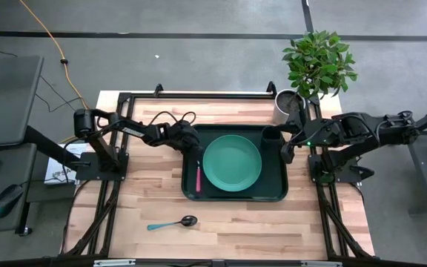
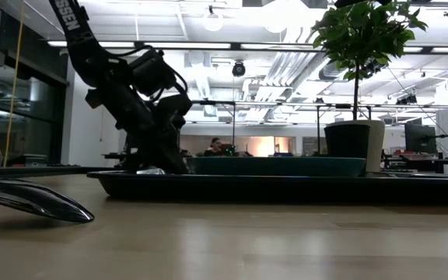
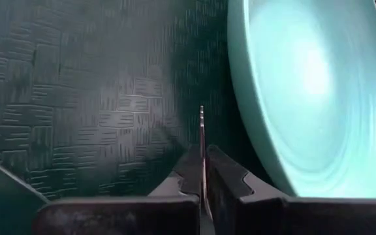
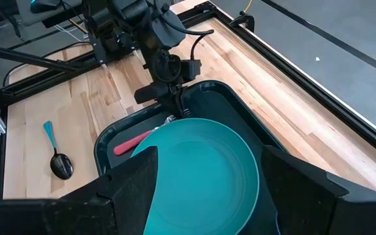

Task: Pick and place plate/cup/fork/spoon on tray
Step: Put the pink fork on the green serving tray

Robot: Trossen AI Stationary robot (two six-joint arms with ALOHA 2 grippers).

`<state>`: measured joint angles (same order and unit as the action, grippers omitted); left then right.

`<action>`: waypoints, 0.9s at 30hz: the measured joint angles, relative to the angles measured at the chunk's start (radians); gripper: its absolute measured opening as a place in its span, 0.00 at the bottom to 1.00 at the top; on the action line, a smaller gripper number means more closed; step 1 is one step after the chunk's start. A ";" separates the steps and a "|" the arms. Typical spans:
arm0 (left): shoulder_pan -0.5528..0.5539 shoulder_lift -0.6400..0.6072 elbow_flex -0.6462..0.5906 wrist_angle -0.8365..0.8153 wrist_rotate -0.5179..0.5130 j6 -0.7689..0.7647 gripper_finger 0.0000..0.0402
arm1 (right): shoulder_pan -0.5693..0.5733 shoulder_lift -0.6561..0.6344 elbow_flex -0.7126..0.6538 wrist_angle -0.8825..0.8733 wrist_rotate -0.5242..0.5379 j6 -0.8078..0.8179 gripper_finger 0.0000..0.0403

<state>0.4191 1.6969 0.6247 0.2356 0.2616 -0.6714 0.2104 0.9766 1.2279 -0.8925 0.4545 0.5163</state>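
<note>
The teal-green plate [image 1: 232, 163] and the black cup [image 1: 271, 135] sit on the dark green tray [image 1: 276, 194]; the cup is at its far right corner. The pink-handled fork [image 1: 198, 178] lies on the tray floor left of the plate. My left gripper [image 1: 196, 151] is low over the tray, shut on the fork's metal end. The teal-handled spoon [image 1: 173, 222] lies on the table in front of the tray. My right gripper [image 1: 288, 153] hangs open and empty over the tray's right rim, beside the cup. My left gripper pinches the fork's thin metal end [image 3: 202, 127] between its two fingers; the metal shows edge-on and sticks out past the fingertips. The fingers come from above, slanting down from the table's left. The pink handle [image 4: 132, 143] lies on the tray floor beside the plate.
A white pot with a green plant [image 1: 290, 104] stands at the table's far right, just behind the tray. Bare wood lies in front of the tray around the spoon [image 4: 57, 160] and left of the tray. Black frame rails run along the table's edges.
</note>
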 joint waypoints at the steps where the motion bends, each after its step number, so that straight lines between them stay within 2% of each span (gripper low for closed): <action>1: 0.000 0.005 0.000 0.005 0.000 -0.004 0.00 | 0.000 0.001 0.000 0.000 0.000 0.000 0.66; 10: -0.001 0.008 0.001 0.008 -0.051 -0.033 0.01 | 0.000 0.001 0.000 0.000 0.000 0.000 0.66; 27: -0.001 0.010 -0.001 0.002 -0.065 -0.032 0.18 | 0.000 0.001 0.000 0.000 0.000 0.000 0.66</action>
<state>0.4183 1.7073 0.6239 0.2374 0.1970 -0.7036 0.2104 0.9771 1.2278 -0.8926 0.4545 0.5159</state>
